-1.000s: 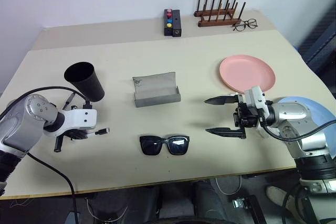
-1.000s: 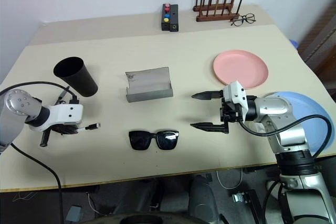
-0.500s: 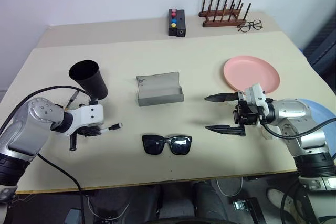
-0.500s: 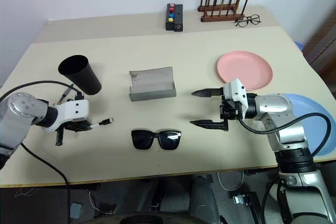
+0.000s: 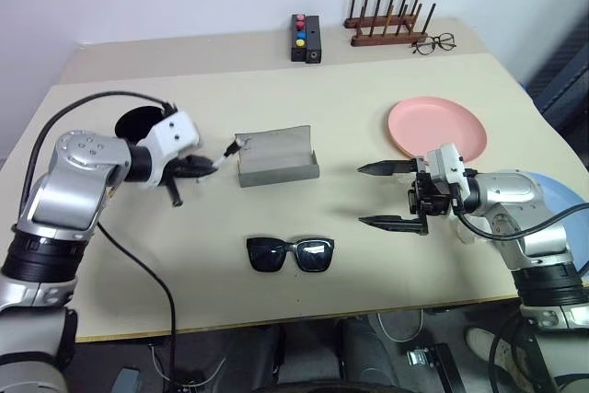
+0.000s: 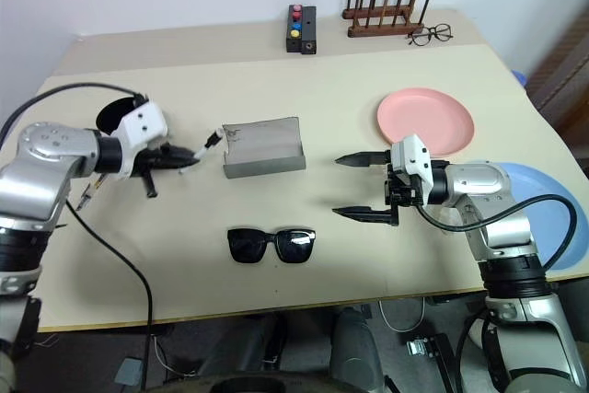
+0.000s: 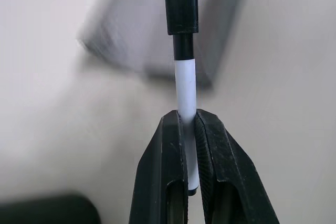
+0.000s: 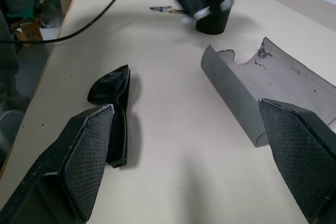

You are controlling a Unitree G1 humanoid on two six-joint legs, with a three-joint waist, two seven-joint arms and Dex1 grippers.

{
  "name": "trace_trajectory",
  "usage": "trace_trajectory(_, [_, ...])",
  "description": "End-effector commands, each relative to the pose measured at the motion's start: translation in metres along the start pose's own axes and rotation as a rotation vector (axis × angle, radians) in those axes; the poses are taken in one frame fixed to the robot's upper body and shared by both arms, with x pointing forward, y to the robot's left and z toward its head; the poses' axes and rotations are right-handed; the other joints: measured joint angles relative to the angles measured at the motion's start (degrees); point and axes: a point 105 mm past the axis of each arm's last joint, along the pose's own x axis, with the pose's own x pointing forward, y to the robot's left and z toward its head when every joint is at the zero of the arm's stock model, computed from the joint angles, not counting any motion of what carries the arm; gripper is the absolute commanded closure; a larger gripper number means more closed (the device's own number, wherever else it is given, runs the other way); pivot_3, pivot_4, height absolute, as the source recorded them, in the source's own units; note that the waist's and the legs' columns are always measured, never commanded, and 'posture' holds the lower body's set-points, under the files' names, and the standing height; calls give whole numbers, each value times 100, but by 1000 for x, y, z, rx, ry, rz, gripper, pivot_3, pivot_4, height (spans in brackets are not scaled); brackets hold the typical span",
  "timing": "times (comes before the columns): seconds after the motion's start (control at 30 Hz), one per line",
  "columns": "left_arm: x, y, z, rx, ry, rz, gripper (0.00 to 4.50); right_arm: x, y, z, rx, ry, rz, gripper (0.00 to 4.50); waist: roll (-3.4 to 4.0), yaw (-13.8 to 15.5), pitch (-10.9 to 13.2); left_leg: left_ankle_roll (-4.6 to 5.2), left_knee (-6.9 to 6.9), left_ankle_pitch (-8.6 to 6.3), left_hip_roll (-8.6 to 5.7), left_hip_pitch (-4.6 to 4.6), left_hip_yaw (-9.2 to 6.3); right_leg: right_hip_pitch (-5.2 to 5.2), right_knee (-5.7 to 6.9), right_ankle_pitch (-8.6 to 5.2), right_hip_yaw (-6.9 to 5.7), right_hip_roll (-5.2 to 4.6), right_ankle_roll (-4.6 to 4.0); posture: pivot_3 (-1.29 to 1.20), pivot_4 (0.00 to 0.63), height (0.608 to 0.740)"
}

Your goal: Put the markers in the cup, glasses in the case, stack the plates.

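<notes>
Right, across the big beige table (image 5: 350, 264) the task's things lie spread out. Largest first: the salmon pink plate (image 5: 436, 128) sits on the right side of the table, and the light blue plate (image 6: 550, 218) lies nearer the right edge, partly behind the right arm, so the two are apart and not stacked. The grey case (image 5: 276, 158) stands open in the middle, lid up. The black cup (image 6: 118, 119) is on the left, mostly hidden behind the left arm, and I think it stands upright, though the view there is poor. The black sunglasses (image 5: 290, 253) lie flat on the table in front of the case, well clear of it.

The left gripper (image 5: 204, 167) is up off the table between cup and case, its fingers (image 7: 168, 177) pinched tight on the white-bodied marker (image 7: 185, 93); the marker's black end pokes out toward the case's near corner. The second, dark marker (image 8: 165, 9) lies on the table beside the cup, seen far off from the right wrist.

The right gripper (image 5: 391, 195) hangs just above the table between the sunglasses and the pink plate, pointing left, fingers (image 8: 84, 156) spread wide and holding nothing.

At the back edge sit a black button box (image 5: 304, 39), a wooden peg rack (image 5: 386, 25) and wire-framed spectacles (image 5: 433, 43).
</notes>
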Motion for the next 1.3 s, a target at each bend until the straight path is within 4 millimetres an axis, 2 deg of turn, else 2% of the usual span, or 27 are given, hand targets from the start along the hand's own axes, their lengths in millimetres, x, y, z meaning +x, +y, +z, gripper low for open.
trace_trajectory(0.03, [-8, 21, 26, -42, -133, 134, 4447, 2, -5, 9, -48, -13, 0, 0, 0, 0, 0, 0, 0, 0, 0, 0, 0, 0, 0, 0, 0, 0, 0, 0, 150, 740])
trace_trajectory(0.23, [-9, 40, 64, -57, -375, 319, 4447, 8, -9, 12, -60, -18, 2, 0, -8, 4, 5, -2, 1, 1, 0, 0, 0, -1, 0, 0, 0, 0, 1, 0, 150, 740])
trace_trajectory(0.47, [-19, 47, 86, -95, -538, 431, 4447, 19, -15, 15, -63, -25, 5, 0, -9, 6, 5, -3, 2, 2, 0, 0, 0, -1, -1, 0, 0, 0, 1, 0, 150, 740])
trace_trajectory(0.67, [-48, 53, 103, -132, -668, 511, 4447, 26, -29, 11, -65, -13, -10, 0, -11, -6, 6, -4, 3, 2, 0, -1, 0, -1, 0, 0, 0, 0, 1, 0, 150, 740])
trace_trajectory(0.83, [-84, 65, 92, -173, -701, 676, 4447, 37, -40, 11, -73, -24, -18, 0, -11, -65, 6, -4, 1, 2, 0, -1, 0, -3, -1, 0, 0, 0, 1, 0, 150, 740])
trace_trajectory(0.97, [-103, 72, 70, -204, -680, 842, 4447, 41, -43, 12, -76, -52, -15, 0, -11, -103, 6, -5, -1, 1, 0, 0, -1, -2, -2, 0, 0, 0, 1, 0, 150, 740])
trace_trajectory(1.1, [-110, 73, 50, -230, -633, 909, 4447, 36, -44, 9, -83, -53, -11, 0, -13, -91, 6, -5, 1, 1, -1, -1, -1, -1, -3, 1, 0, 0, 0, 0, 150, 740])
trace_trajectory(1.3, [-116, 77, 35, -197, -579, 1014, 4447, 34, -43, 7, -95, -60, -5, 0, -13, -104, 6, -6, 0, 1, -1, -1, -2, -1, -3, 1, 0, 0, 0, 0, 150, 740])
